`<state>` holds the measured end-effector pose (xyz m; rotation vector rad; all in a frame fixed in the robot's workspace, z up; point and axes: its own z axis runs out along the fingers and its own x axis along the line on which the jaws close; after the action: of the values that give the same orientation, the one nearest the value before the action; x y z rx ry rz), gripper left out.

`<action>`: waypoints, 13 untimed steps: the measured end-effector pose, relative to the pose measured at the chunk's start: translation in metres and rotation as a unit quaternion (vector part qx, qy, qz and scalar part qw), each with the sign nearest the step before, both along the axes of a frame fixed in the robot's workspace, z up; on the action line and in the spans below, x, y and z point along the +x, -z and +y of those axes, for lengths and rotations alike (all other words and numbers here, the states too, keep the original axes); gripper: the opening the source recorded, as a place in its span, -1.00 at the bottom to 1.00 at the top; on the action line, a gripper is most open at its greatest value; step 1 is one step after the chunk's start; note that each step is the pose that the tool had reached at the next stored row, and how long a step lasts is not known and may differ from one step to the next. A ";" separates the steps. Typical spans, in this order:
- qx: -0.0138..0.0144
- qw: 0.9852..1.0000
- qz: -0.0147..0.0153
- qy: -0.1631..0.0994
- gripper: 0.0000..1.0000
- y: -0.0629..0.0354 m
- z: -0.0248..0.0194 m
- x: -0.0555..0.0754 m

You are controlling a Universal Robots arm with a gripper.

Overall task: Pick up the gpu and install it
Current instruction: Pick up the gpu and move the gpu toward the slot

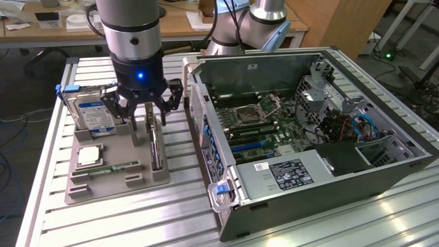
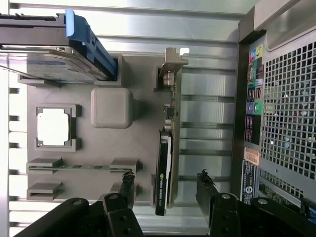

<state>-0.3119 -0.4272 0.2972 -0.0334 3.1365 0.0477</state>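
Gripper (image 2: 166, 177), fingers spread wide, hangs astride the gpu (image 2: 168, 133) (standing on edge in its grey tray (image 2: 143, 143)).

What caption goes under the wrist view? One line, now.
Open gripper straddling the gpu, which stands on edge in the grey tray beside the computer case.

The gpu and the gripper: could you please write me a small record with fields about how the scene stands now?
gpu: standing on edge in the gray holder
gripper: open, one finger on each side of the gpu, not touching it
hard drive: upright in the same holder
computer case: open, motherboard visible, on the exterior view's right
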 end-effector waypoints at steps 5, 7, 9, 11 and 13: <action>0.000 1.000 0.000 0.000 0.25 0.0080 0.0000 0.000; 0.000 1.000 0.000 0.000 0.25 0.0105 0.0000 0.000; 0.000 1.000 0.000 0.000 0.25 0.0126 0.0000 0.000; 0.000 1.000 0.000 0.000 0.25 0.0149 0.0000 0.000; 0.000 1.000 0.000 0.000 0.25 0.0167 0.0000 0.000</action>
<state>-0.3118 -0.4271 0.2804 -0.0334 3.1364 0.0477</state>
